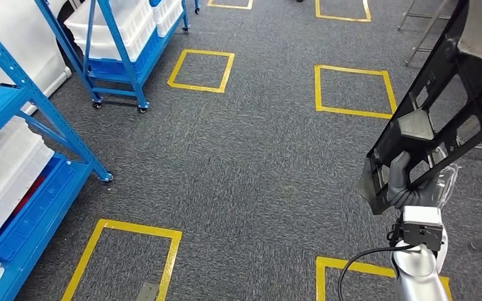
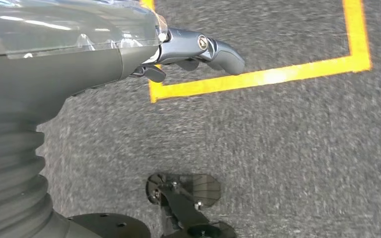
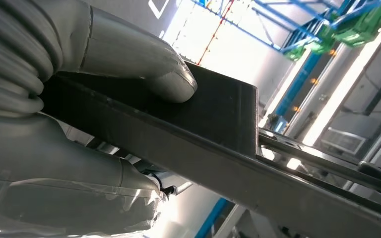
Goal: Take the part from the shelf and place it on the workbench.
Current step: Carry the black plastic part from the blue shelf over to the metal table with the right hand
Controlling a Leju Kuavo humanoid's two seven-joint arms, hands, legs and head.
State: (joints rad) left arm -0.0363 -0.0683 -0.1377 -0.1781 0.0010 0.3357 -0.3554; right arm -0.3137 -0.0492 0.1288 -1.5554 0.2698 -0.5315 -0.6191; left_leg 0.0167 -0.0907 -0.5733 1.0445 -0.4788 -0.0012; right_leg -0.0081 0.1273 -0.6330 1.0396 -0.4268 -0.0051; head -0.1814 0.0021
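Observation:
The part [image 1: 439, 106] is a long black plastic frame with cut-out openings, held tilted up over the carpet at the right of the head view. My right hand [image 1: 408, 185] grips its lower end. In the right wrist view the thumb [image 3: 144, 59] presses on the part's flat black edge [image 3: 208, 124], and the other fingers wrap beneath it. My left hand [image 2: 188, 49] hangs above the floor holding nothing, with its dark fingers loosely extended.
A blue shelf [image 1: 31, 188] with white bins stands at the left. A wheeled blue rack [image 1: 122, 56] with more white bins is at the back left. Yellow taped squares [image 1: 201, 70] mark the grey carpet. Metal legs [image 1: 423, 31] show at the back right.

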